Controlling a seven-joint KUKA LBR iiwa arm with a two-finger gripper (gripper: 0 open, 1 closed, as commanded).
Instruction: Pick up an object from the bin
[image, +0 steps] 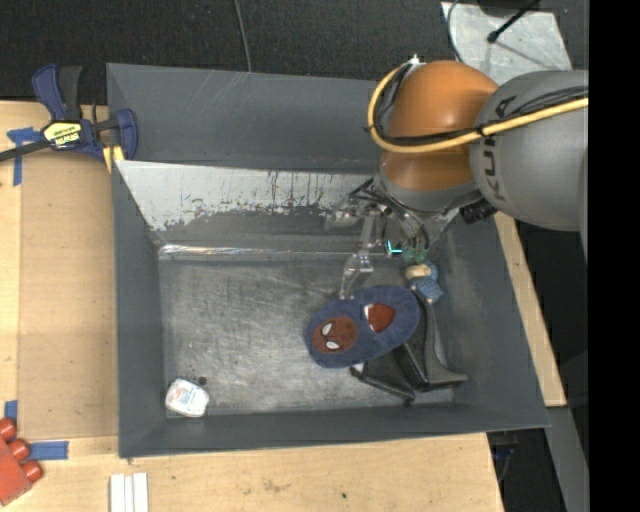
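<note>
Grey metal bin (135, 300), pick not yet made.
Camera view: jaws hang just above a blue fabric pair with red faces (360, 325), right of centre, touching a black piece (415, 372). I cannot tell how open the jaws are; nothing shows as held. Right wall close; open floor to the left, apart from a white lump (187, 398) in the corner.

Slippers (362, 327) right of centre in the bin (240, 320), partly over an angular piece (420, 377); small lump (187, 398) front-left.
</note>
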